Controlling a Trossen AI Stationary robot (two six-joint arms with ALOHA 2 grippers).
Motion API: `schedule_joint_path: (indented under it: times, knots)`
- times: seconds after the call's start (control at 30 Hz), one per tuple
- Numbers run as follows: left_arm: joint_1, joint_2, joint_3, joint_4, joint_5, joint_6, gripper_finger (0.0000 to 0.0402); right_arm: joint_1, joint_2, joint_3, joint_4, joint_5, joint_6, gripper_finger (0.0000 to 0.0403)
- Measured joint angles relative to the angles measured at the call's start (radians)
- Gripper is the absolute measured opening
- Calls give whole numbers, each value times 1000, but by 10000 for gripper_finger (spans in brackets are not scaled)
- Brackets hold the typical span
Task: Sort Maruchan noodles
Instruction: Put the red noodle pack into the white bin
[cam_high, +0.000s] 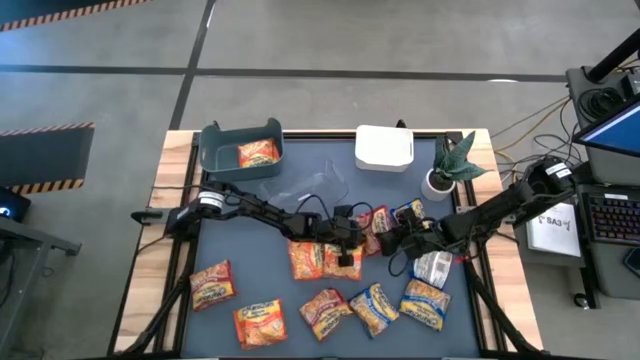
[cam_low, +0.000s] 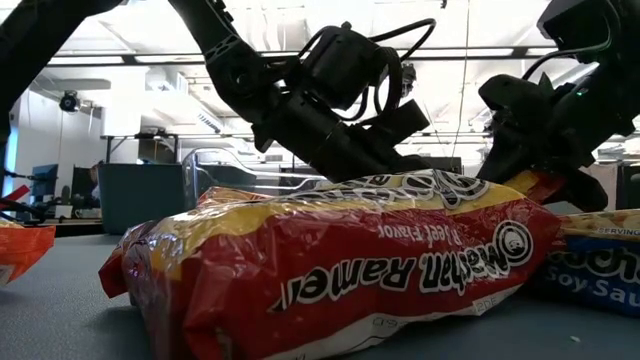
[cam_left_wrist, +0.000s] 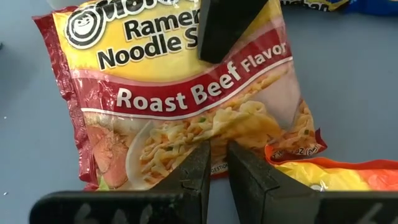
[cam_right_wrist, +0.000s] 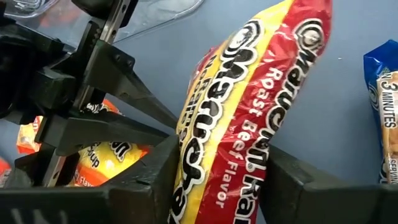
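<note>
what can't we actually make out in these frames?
- High view: the dark arms cover whichever packet the left pincer and right pincer are at; flavours there are too small to read.
- Low view: the big Roast Beef packet blocks most of the table behind it.
- Left wrist view: a dark finger covers part of the packet's label.
- Right wrist view: the Roast Beef packet between the fingers has its lower end out of view.

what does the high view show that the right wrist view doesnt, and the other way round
Only the high view: the teal bin holding one orange packet, the white bin, the potted plant and both arms across the table.

Only the right wrist view: the right gripper has its fingers either side of a Roast Beef packet standing on edge.

Both: the left gripper close beside it, and blue packets.
</note>
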Motion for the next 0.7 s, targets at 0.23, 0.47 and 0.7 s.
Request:
schedule_joint_path:
  times: [0.23, 0.47, 0.7]
  knots:
    - [-10, -30, -2, -17, 3, 17, 39, 1, -7, 1, 7, -2, -3, 130]
    - [-32, -113, -2, -49, 2, 59, 39, 1, -68, 5, -16, -6, -54, 119]
    - [-38, -292, -4, -191, 0, 142, 39, 1, -149, 5, -12, -3, -107, 112]
